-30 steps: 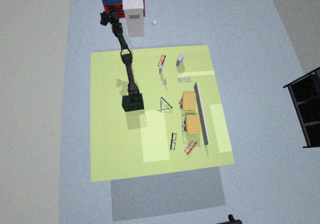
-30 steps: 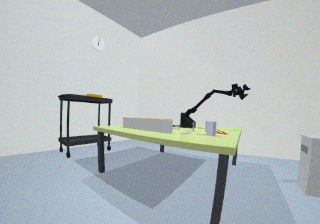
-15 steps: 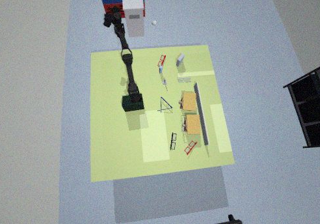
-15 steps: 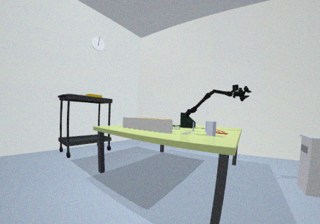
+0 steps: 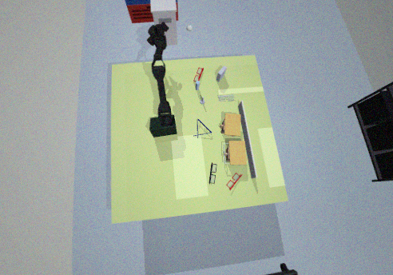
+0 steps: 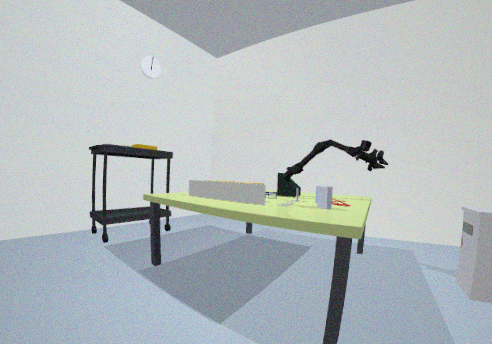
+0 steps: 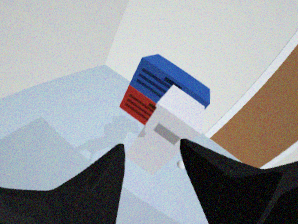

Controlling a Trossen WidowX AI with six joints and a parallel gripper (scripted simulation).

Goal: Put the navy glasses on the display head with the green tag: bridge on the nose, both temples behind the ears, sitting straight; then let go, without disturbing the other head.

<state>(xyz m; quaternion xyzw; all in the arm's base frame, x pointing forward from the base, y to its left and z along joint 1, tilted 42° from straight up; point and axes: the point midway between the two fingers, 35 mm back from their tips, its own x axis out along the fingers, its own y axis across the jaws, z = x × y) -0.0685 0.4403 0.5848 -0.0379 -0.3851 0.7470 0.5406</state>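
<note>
The navy glasses [image 5: 204,125] [image 6: 271,194] lie on the table with their temples spread, between the arm's base and the heads. Two display heads show only as small dark shapes at the left sides of two orange blocks [image 5: 232,124] [image 5: 237,153]; I cannot make out a green tag on either. Thin grey outlines show around the lower head. My gripper [image 5: 166,26] [image 6: 385,164] [image 7: 152,147] is partly open and empty, held high beyond the table's back edge, far from the navy glasses.
A long grey panel [image 5: 248,140] [image 6: 226,192] stands to the right of the orange blocks. On the table [image 5: 136,180] [image 6: 311,218] lie red glasses [image 5: 234,181], more red glasses near the back, black glasses [image 5: 213,173] and grey glasses [image 5: 226,97]. A pale box [image 5: 221,73] [image 6: 324,197] stands near the back.
</note>
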